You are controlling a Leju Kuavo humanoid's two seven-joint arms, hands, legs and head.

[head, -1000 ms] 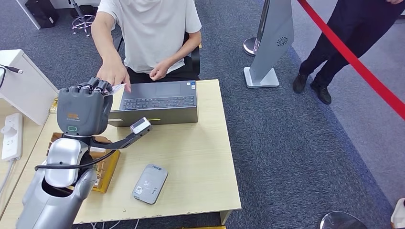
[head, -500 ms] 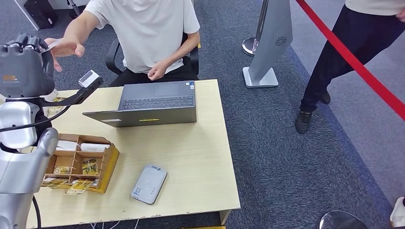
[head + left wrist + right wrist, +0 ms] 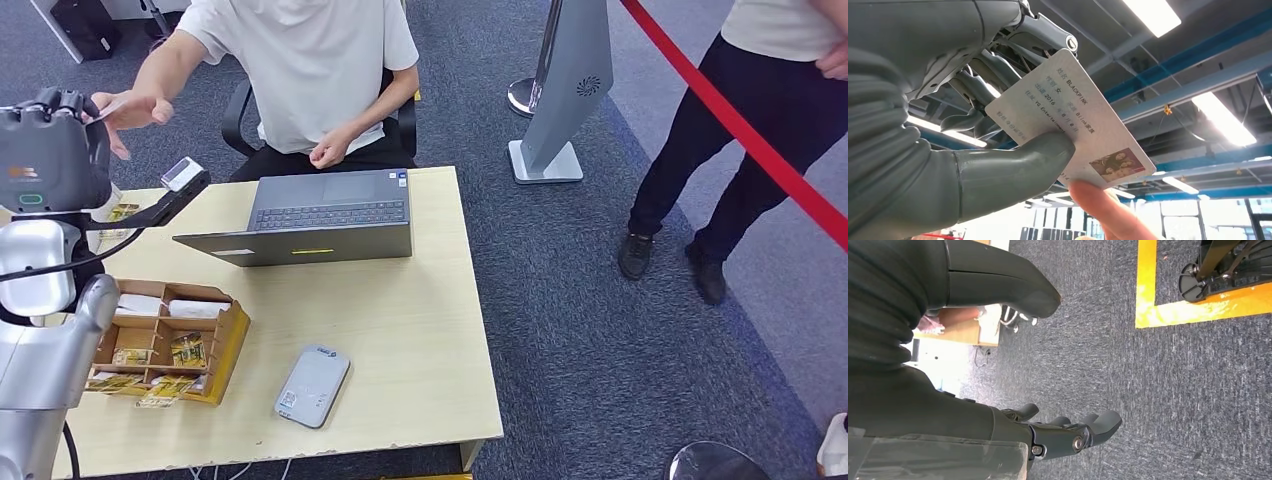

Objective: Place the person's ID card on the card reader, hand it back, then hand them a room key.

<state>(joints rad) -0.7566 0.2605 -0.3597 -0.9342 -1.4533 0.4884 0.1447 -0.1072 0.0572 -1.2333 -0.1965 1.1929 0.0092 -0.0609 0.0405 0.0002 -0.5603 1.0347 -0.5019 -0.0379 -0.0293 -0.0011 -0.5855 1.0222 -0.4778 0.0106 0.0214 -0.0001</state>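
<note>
Grey laptop (image 3: 320, 218), wooden organiser (image 3: 170, 340), red rope (image 3: 740, 125)

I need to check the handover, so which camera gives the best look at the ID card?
The left wrist view: the ID card is close, its print showing, pinched by the left hand with a person's fingertip touching it. The head view shows just a sliver; the right wrist view faces carpet.

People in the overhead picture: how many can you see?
2. One person in a white shirt sits behind the desk, reaching toward the robot's raised left hand. Another person stands at the right behind the red rope. Others may be out of frame.
</note>
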